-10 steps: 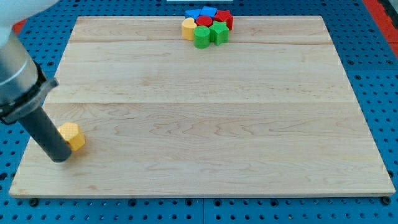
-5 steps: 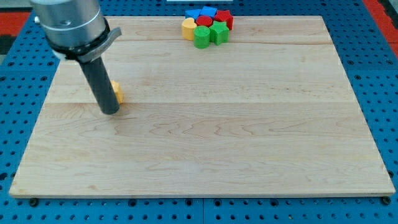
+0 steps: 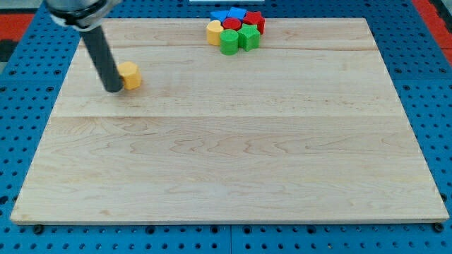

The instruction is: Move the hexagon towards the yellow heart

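Note:
A yellow hexagon block [image 3: 130, 75] lies on the wooden board [image 3: 233, 155] in its upper left part. My tip [image 3: 113, 89] touches the board just left of the hexagon, against its left side. The yellow heart [image 3: 214, 32] sits at the view's top centre, at the left edge of a cluster of blocks, well to the right of and above the hexagon.
The cluster holds a green cylinder [image 3: 229, 42], a green block [image 3: 248, 37], a red block [image 3: 232, 24], a red block [image 3: 255, 20] and blue blocks [image 3: 229, 14] at the board's top edge. Blue pegboard [image 3: 21, 176] surrounds the board.
My tip and the yellow hexagon have moved from the board's lower left up to the upper left, the hexagon staying on the tip's right side. The cluster has not moved.

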